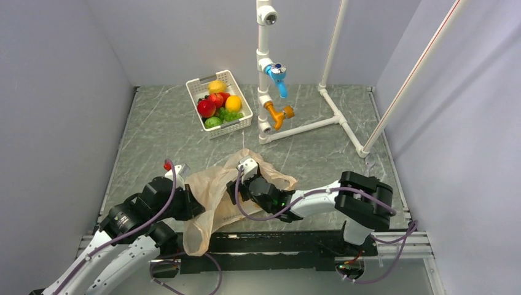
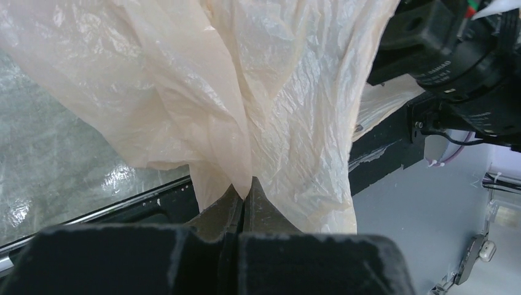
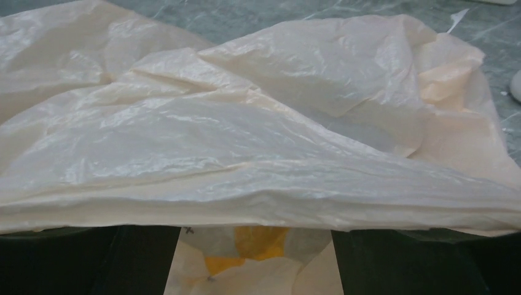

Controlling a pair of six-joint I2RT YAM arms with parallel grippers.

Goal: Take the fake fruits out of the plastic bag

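The plastic bag lies slack at lower centre of the overhead view. A gathered fold is clenched in the left fingers. The right fingers are spread, with film draped over them. The fake fruits are seen in the basket, upper centre. The bag looks emptied; this is best confirmed by a gentle lift.

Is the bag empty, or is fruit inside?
Looks empty: the plastic bag sags limp and flat with no bulges, and fruits sit in the white basket.
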